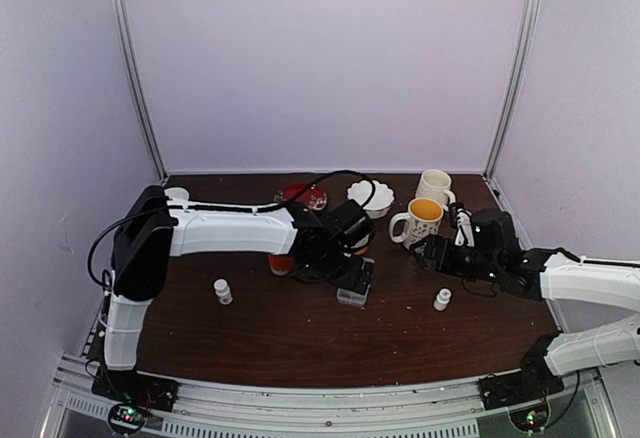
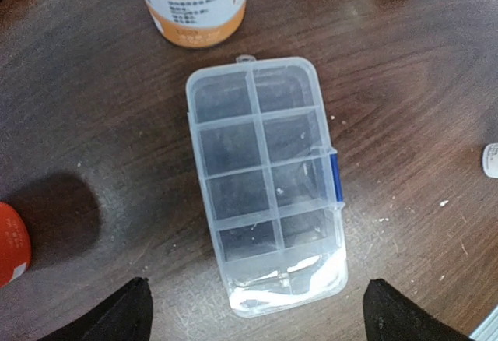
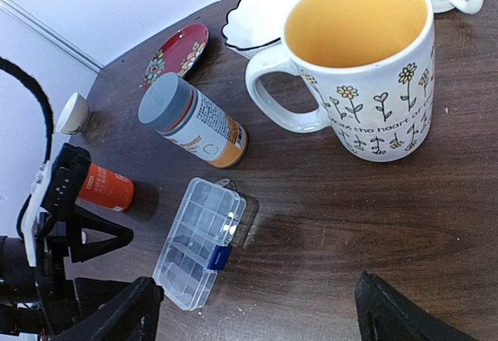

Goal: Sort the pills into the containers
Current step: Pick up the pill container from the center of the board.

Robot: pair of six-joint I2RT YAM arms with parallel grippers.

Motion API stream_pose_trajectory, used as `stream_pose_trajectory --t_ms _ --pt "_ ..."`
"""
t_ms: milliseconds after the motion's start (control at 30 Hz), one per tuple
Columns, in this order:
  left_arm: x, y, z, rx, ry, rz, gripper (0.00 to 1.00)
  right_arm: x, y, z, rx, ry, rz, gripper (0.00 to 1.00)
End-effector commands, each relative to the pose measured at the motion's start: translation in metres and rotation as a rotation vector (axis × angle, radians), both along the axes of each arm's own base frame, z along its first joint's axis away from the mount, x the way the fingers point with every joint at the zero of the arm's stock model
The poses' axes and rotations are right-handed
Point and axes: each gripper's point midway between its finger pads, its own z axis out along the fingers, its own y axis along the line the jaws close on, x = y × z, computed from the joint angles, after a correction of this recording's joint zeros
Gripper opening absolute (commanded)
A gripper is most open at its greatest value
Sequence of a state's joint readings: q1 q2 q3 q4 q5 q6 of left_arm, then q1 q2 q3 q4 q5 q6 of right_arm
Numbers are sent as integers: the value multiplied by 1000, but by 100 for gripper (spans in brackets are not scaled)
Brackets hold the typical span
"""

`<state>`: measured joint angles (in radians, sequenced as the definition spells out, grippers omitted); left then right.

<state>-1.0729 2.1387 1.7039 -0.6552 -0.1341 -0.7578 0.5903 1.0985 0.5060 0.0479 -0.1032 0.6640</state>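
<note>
- Table (image 1: 300, 338): dark wood.
- Left gripper (image 2: 261, 318): fingers wide apart, empty. Poised directly above organiser box. Nearer arm.
- Right gripper (image 3: 261, 314): fingers apart, empty. Beside flowered mug (image 3: 366, 68), box well apart to its left.
- Organiser box (image 2: 264, 185): flat on table. Long axis crosses left finger line, so fingers straddle short width. Blue latch (image 2: 335, 179) on right side.
- Pills (image 2: 443, 202): pale specks on table right of box, too small to confirm.

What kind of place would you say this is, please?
Probably a robotics test booth: left arm and right arm bolted at a dark table, plain white walls around it, staged props like a flowered mug and clear organiser box.
</note>
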Motion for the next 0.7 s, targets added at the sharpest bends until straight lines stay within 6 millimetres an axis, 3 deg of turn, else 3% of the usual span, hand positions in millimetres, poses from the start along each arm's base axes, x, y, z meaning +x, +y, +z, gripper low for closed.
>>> stream_pose_trajectory --t_ms 0,667 --pt "-8 -2 -10 36 41 18 98 0 -9 0 -4 -10 -37 90" --pt "-12 -19 -34 91 58 -9 98 -6 -16 -5 -19 -11 -39 91"
